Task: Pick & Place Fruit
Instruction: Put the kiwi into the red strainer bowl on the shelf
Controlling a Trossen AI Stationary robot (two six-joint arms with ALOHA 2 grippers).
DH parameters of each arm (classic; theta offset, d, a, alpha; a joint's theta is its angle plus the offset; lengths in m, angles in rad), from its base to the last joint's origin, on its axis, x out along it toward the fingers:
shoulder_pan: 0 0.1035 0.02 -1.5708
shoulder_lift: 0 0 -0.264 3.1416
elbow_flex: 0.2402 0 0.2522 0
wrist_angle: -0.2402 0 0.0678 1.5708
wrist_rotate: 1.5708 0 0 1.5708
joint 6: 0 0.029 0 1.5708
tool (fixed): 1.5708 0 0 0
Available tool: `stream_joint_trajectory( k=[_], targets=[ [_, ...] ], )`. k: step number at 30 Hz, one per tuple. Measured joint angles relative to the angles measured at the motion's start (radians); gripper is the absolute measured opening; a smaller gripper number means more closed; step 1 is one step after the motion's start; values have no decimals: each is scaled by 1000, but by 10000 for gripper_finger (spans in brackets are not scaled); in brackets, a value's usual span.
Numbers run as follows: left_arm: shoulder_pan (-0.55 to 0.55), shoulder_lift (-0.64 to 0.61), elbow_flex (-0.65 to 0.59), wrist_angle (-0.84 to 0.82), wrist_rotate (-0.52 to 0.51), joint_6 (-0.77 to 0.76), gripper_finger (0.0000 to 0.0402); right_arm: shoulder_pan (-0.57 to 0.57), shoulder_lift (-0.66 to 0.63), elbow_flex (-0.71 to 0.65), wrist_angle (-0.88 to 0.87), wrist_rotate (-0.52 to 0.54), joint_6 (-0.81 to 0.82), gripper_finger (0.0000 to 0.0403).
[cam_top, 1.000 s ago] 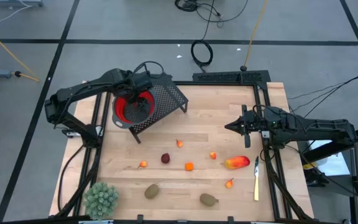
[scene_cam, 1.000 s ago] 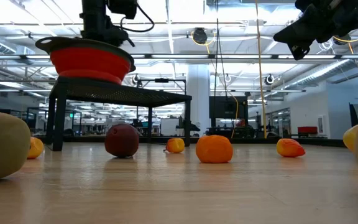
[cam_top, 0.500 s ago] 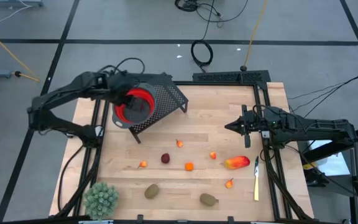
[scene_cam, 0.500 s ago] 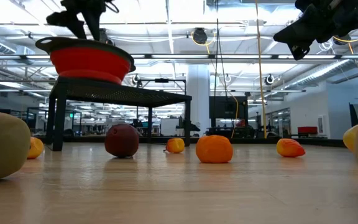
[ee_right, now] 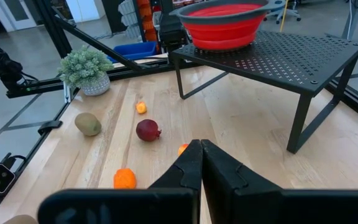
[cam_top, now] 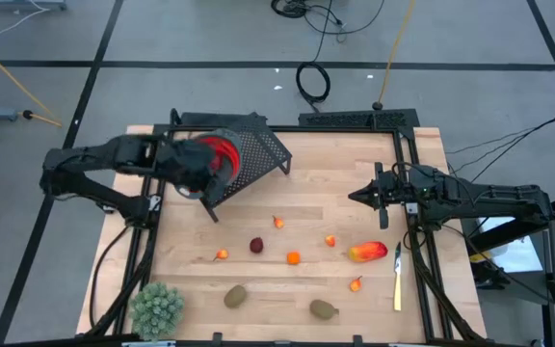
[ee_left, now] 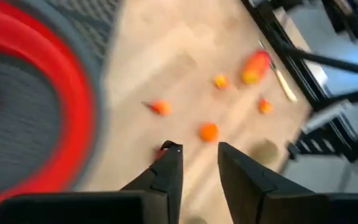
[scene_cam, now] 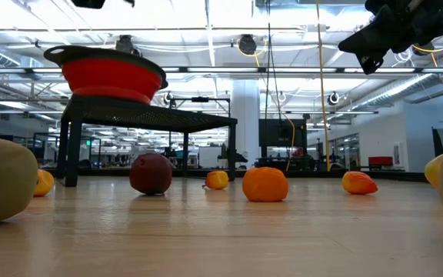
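Trouble, as I see it from here, would start on the left: the left gripper (cam_top: 200, 170) hangs at the edge of the red bowl (cam_top: 215, 154) on the black mesh stand (cam_top: 258, 149), and a careless swing down toward the table could knock the bowl's rim and shove it off. Its jaws stand a little apart in the left wrist view, a narrow gap with nothing between them.

Fruit lies loose on the wooden table (cam_top: 326, 193): a dark red ball (cam_top: 256, 245), a small orange piece (cam_top: 293, 257), the longer red-and-yellow piece (cam_top: 367, 253) and two brownish-green ovals (cam_top: 235, 296) near the front edge. These look round and light, so a glancing touch could send one rolling.

Off right, the right gripper (cam_top: 356, 197) waits above the table, clenched tight on nothing.
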Motion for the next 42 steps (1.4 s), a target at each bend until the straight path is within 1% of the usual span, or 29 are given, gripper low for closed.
stream_joint_trajectory(
  k=[3,6,11,16,21,24,28,34,39,42],
  targets=[
    [-76,31,0,33,28,-46,81,0,0,0,0,0,0,0],
    [-143,67,0,25,47,-106,64,0,0,0,0,0,0,0],
    [-245,120,0,25,48,-206,33,0,0,0,0,0,0,0],
    [-321,166,0,25,50,-330,3,0,0,0,0,0,0,0],
    [-378,210,0,36,50,-497,17,0,0,0,0,0,0,0],
    [-411,236,0,62,58,-540,20,0,0,0,0,0,0,0],
    [-447,272,0,134,75,-541,14,0,0,0,0,0,0,0],
    [-489,330,0,225,77,-489,2,0,0,0,0,0,-3,0],
    [-515,389,0,255,93,-482,17,0,0,0,0,0,-3,0],
    [-531,424,0,254,95,-509,31,0,0,0,0,0,-4,0]
  ],
)
